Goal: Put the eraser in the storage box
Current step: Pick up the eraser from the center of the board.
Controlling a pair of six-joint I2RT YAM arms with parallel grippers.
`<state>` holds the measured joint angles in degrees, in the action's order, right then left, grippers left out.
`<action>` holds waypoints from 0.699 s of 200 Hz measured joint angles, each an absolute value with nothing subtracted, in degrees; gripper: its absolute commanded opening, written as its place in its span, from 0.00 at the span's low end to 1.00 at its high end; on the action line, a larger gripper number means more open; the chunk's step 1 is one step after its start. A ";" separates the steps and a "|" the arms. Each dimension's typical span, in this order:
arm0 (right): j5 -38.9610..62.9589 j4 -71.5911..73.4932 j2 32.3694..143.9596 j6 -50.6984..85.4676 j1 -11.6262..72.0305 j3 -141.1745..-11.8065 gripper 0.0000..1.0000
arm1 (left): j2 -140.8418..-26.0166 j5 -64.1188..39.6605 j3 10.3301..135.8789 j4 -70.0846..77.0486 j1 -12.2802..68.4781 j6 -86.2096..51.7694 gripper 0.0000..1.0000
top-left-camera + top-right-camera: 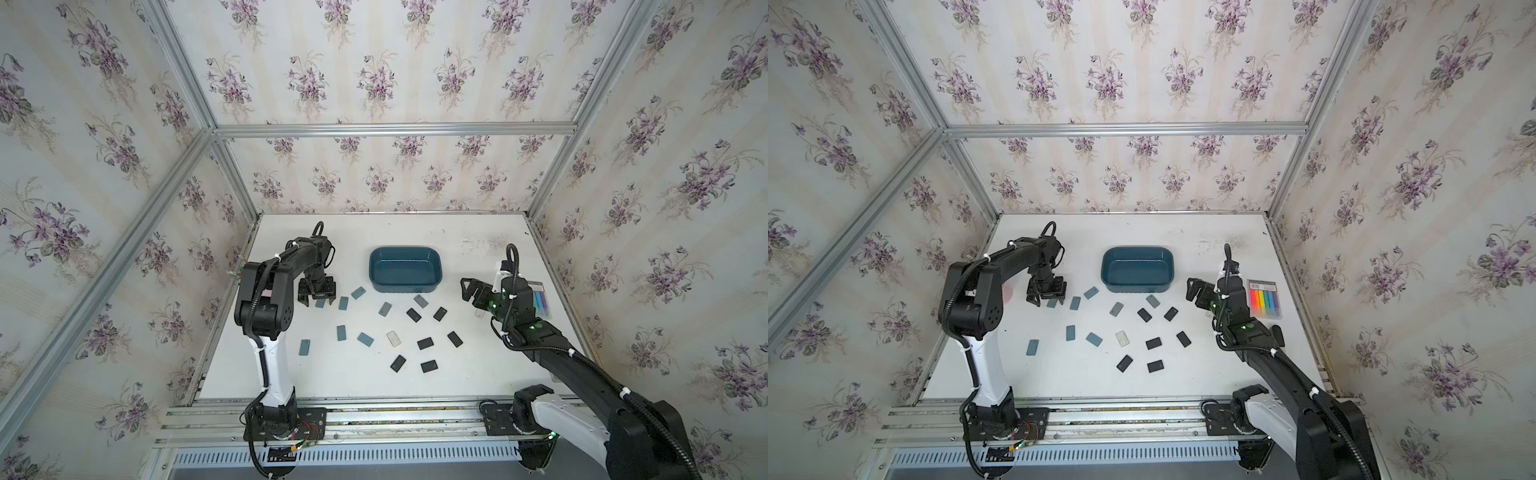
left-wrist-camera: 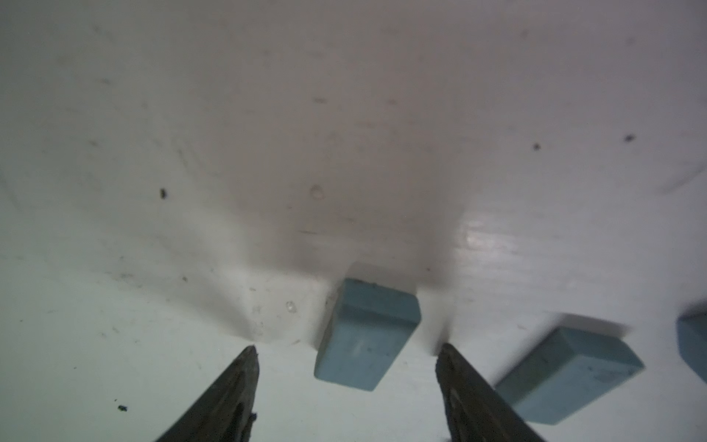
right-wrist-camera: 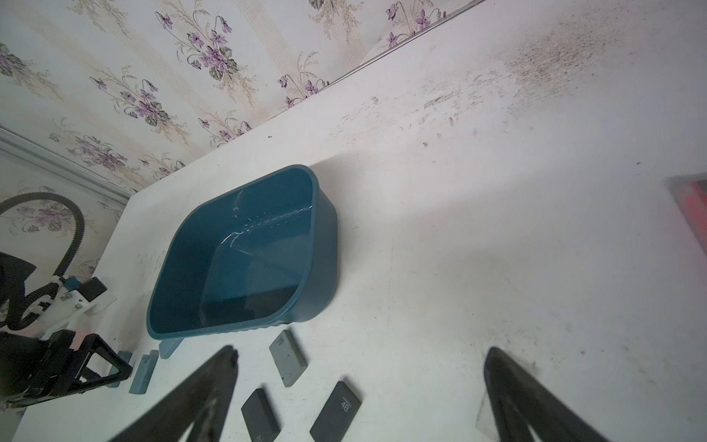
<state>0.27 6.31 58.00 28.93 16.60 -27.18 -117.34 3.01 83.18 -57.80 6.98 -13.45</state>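
lab test cell: aluminium frame (image 1: 390, 129), wallpapered panels (image 1: 374, 183)

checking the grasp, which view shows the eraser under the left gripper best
Left wrist view: the blue eraser sits inside the open left gripper, gaps either side. In both top views the gripper covers most of it; the right wrist view barely shows it.

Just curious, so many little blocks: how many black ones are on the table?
6: two black blocks near the storage box; two mid-table; two at the front. Arms could hide more.
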 measured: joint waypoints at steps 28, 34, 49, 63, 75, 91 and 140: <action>0.75 6.61 58.17 28.93 16.60 -27.09 1.00 | -118.10 2.31 83.70 -58.11 6.85 -13.21 0.58; 0.75 6.63 58.19 28.95 16.60 -27.09 1.00 | -118.17 2.07 83.79 -58.08 6.85 -13.17 0.56; 1.04 6.63 58.22 28.95 16.60 -27.09 1.00 | -118.26 1.98 83.92 -58.08 7.07 -13.17 0.56; 1.13 6.66 58.22 28.95 16.62 -27.09 1.00 | -118.28 1.85 83.92 -58.11 6.98 -13.19 0.46; 1.15 6.66 58.22 28.95 16.62 -27.09 1.00 | -118.37 1.72 83.94 -58.13 6.98 -13.19 0.41; 1.15 6.66 58.22 28.95 16.62 -27.09 1.00 | -118.39 1.67 83.94 -58.13 7.07 -13.19 0.39; 1.28 6.66 58.22 28.95 16.62 -27.09 1.00 | -118.41 1.72 83.96 -58.37 7.07 -13.21 0.29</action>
<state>1.28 6.66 58.22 28.95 16.62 -27.09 -118.41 1.72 83.96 -58.37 7.07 -13.21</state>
